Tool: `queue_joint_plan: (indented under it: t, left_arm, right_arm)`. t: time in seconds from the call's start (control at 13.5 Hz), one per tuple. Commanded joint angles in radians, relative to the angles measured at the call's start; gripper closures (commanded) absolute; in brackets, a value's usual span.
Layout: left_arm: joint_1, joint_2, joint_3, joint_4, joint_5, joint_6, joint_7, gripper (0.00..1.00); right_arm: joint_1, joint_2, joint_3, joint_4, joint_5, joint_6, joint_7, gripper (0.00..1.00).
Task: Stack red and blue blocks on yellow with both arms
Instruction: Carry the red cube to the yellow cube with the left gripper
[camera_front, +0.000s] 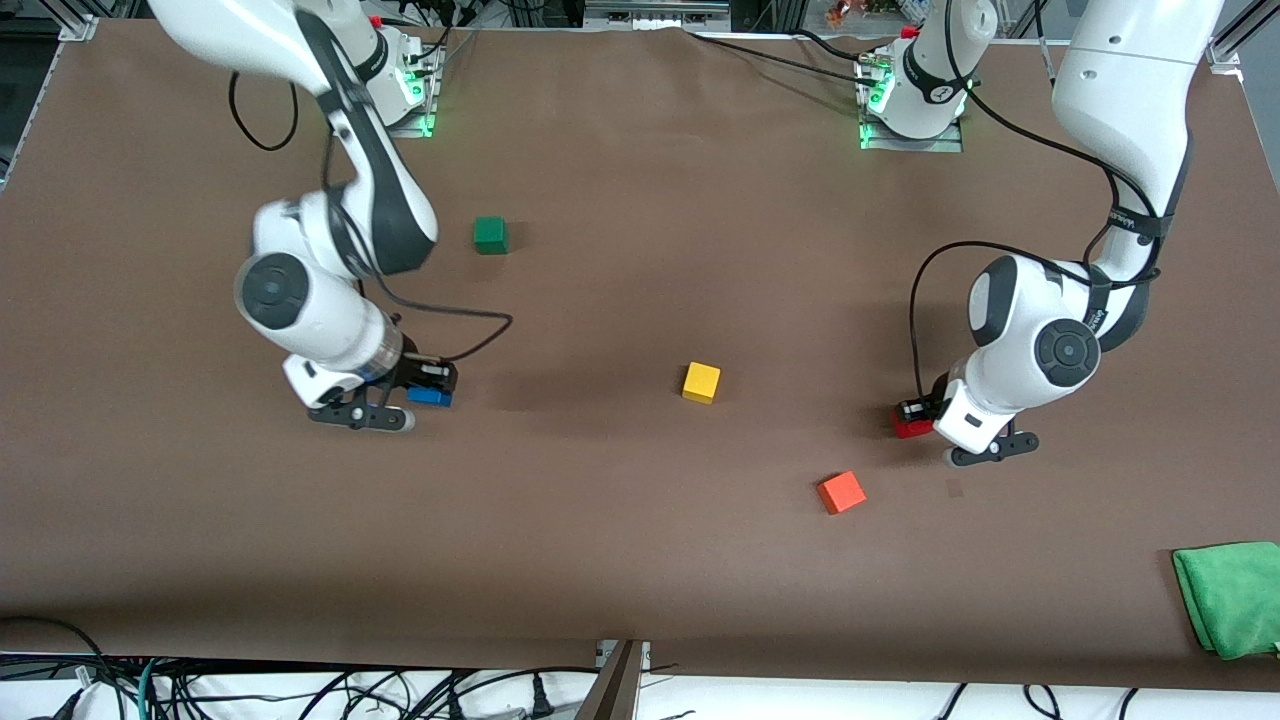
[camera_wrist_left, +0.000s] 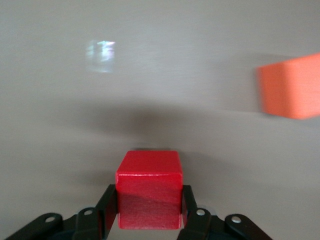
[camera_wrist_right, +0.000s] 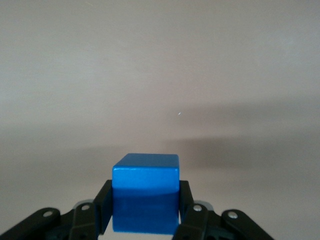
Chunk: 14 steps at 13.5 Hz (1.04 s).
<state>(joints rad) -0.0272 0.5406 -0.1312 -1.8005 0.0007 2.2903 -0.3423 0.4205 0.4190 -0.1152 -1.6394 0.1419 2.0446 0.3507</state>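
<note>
Plainly, the red block (camera_wrist_left: 149, 189) was a small matte cube of bright red, its edges crisp, and the blue block (camera_wrist_right: 145, 199) was its twin in size, a bright flat blue. Each sat clamped between a pair of black fingers: the left gripper (camera_wrist_left: 149, 212) was closed on the red block, pads pressed to two of its sides, and the right gripper (camera_wrist_right: 145, 212) gripped the blue block the same way.

Seen from the front, the red block (camera_front: 911, 421) was low over the table toward the left arm's end, and the blue block (camera_front: 430, 396) higher over the table toward the right arm's end; neither touched the surface. The yellow cube (camera_front: 701, 382), matte and the same size, lay on the table between the two grippers, well apart from both. An orange-red cube (camera_front: 842, 492) lay nearer the front camera than the yellow one, toward the left arm's end. A dark green cube (camera_front: 490, 235) lay farther from that camera, near the right arm.

The table (camera_front: 640, 560) was covered in plain brown. A green cloth (camera_front: 1232, 596) lay at its edge at the left arm's end.
</note>
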Motion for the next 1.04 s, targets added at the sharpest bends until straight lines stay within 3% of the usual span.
queue_joint_plan:
  t: [0.0,0.3,0.52,0.96]
  left_arm:
    - [-0.116,-0.021,-0.008,0.117,0.004,-0.139,-0.029,1.00]
    - [-0.307,0.019,-0.007,0.243,0.005,-0.193,-0.075,1.00]
    - [-0.428,0.068,-0.002,0.283,0.105,-0.192,-0.078,1.00]
    - [-0.491,0.151,-0.008,0.319,0.119,-0.164,-0.076,1.00]
  right_arm:
    - [-0.008,0.006,0.000,0.195,-0.011,-0.209,-0.016,0.73]
    - [-0.006,0.006,0.002,0.329,-0.015,-0.340,-0.018,0.71]
    - [-0.006,0.009,0.002,0.346,-0.010,-0.343,-0.013,0.71]
    - [-0.005,0.053,0.009,0.369,-0.004,-0.299,0.046,0.71]
